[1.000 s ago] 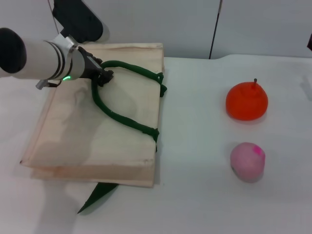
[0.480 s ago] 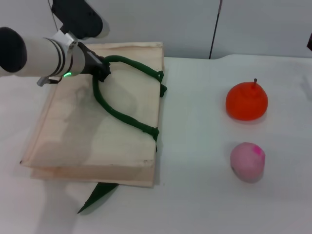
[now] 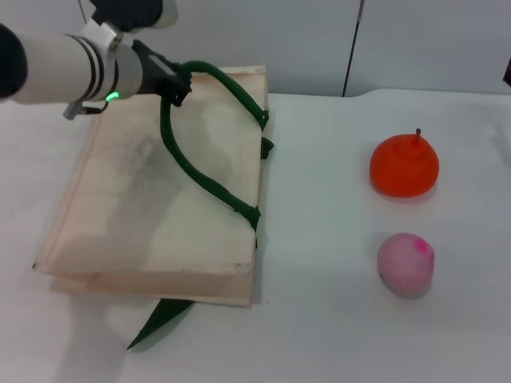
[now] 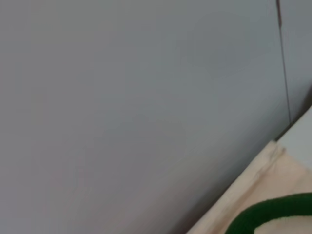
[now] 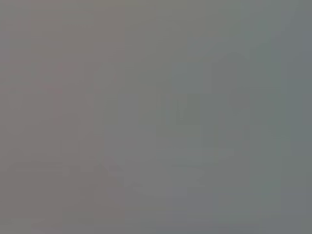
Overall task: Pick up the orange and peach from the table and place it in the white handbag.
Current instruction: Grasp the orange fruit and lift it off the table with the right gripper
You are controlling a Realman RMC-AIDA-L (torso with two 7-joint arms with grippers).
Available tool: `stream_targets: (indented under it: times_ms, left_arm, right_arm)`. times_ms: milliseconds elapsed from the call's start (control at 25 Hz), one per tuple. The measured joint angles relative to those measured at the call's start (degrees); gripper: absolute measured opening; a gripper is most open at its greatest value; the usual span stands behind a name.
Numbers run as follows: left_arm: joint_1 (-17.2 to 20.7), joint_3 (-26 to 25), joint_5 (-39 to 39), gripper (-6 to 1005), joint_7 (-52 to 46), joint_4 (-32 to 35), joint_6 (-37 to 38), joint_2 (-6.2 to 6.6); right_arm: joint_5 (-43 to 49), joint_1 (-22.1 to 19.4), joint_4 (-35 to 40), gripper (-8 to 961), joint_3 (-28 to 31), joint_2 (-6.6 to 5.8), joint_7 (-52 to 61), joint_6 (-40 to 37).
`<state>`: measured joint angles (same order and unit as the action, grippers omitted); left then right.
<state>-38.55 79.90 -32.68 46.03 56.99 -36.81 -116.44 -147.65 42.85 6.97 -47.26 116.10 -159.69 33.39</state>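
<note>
On the white table lie 1 orange, 1 peach and 1 white handbag.

The orange is bright orange-red, round and slightly flattened, with a small dark stem on top; it sits toward the table's right edge. The peach, pale pink and matte with a magenta patch, sits just nearer the front edge than the orange, apart from it.

The handbag is a flat rectangular cream cloth tote lying on the table's left half. It has 2 thick green rope-like handles: 1 handle is lifted in a loop above the cloth, and the other handle pokes out at the bag's front edge.

The left gripper, near the bag's far edge, is closed on the top of the lifted handle. The right gripper is out of view.
</note>
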Motion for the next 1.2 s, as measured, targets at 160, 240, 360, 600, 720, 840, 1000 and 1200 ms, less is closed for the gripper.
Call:
stream_targets:
  times_ms: [160,240,360,600,720,840,1000,1200]
  left_arm:
    - [2.84,1.36,1.04,129,-2.9,9.05,-4.83,-0.04]
    - [4.45,2.02,3.02,129,-5.06,13.84,-7.74,0.01]
    - [6.67,2.62,6.46,127,-8.01,20.79,-11.58,-0.05]
    - [9.92,2.72,10.6,122,-10.94,32.29,-17.41,0.04]
    - [10.59,2.38,12.13,122,-11.79,36.42,-20.23,0.06]
    - [10.81,2.29,13.84,122,-12.31,38.71,-22.02,0.08]
    - [11.06,2.27,14.71,122,-12.61,39.72,-23.23,0.1]
    - [11.11,2.52,15.04,122,-13.43,41.17,-23.62,0.06]
  right_arm:
    - [0.06,-0.14,-0.67,824,-1.92,0.0,0.14,0.0]
    - [0.09,-0.14,-1.12,824,-4.38,0.01,1.42,0.01]
    - [0.15,-0.27,-1.96,824,-10.6,0.01,6.35,0.57]
    - [0.2,-2.56,-1.11,824,-19.78,-0.31,14.44,4.96]
    - [0.66,-2.61,-0.78,825,-21.13,-0.38,15.42,5.06]
    - [2.85,-2.84,0.04,825,-21.66,-0.47,17.81,5.09]
    - [10.98,-6.38,7.03,825,-21.67,-0.69,26.52,4.94]
    - [28.54,-19.4,32.58,825,-21.36,-0.26,44.68,3.19]
